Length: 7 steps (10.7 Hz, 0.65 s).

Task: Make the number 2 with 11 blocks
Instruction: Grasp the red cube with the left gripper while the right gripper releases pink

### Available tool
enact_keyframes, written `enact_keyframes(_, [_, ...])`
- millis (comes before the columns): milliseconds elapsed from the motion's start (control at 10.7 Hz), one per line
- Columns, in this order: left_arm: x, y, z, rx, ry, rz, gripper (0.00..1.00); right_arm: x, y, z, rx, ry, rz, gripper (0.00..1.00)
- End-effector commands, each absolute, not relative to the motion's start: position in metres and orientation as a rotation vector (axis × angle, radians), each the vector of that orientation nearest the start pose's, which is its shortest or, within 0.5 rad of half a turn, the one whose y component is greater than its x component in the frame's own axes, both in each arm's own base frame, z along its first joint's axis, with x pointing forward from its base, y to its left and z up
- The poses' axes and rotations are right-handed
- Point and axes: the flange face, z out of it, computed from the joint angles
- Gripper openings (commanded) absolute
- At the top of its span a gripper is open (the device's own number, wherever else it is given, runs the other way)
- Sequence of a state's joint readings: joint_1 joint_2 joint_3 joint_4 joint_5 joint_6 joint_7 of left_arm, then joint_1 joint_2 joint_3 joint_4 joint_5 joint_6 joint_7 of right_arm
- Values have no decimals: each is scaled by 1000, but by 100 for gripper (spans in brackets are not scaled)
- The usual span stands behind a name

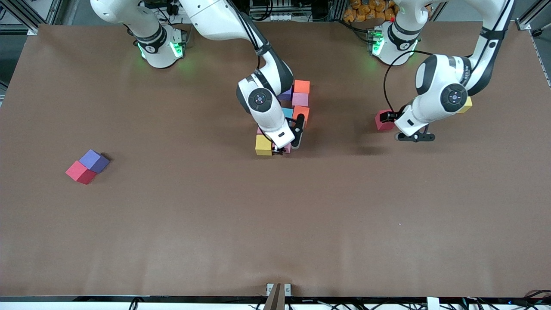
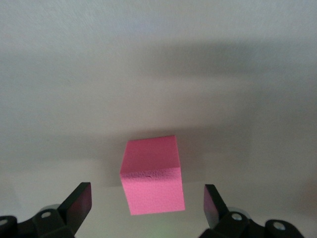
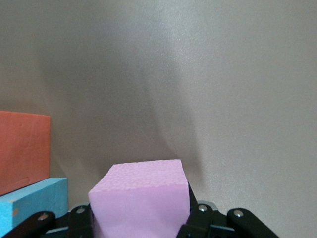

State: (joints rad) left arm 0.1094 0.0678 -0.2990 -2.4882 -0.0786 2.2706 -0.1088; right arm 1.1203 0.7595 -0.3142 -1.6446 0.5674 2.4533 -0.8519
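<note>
Holding a light pink foam cube [image 3: 141, 198] in its closed fingers, the right end effector [image 1: 282, 148] is lowering it beside the yellow foam cube [image 1: 263, 145] — seemingly to extend the figure's bottom row. The left end effector [image 2: 146, 208] is hanging wide open and empty around a loose hot-pink foam cube [image 2: 152, 174], toward the left arm's end of the tabletop [image 1: 275, 224] from the yellow cube — probably the next pick.

Front view is evenly lit from overhead, with soft shadows pooling on the brown table [image 1: 172, 224] under both arms. Wrist views look washed out and hazy; the pink block [image 2: 151, 173] is slightly soft, the close-up one blurrier.
</note>
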Motion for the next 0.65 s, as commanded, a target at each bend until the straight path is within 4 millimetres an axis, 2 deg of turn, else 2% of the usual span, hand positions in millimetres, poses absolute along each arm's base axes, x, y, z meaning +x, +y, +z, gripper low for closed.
enact_keyframes(0, [420, -89, 224, -3151, 39, 501, 100, 454, 512, 201, -2350, -1831, -136, 21])
enact_keyframes(374, [411, -86, 212, -3138, 43, 549, 100, 451, 522, 205, -2334, -1856, -170, 20])
enact_keyframes(561, [410, -86, 200, -3142, 39, 565, 100, 451, 525, 207, -2325, -1877, -179, 20])
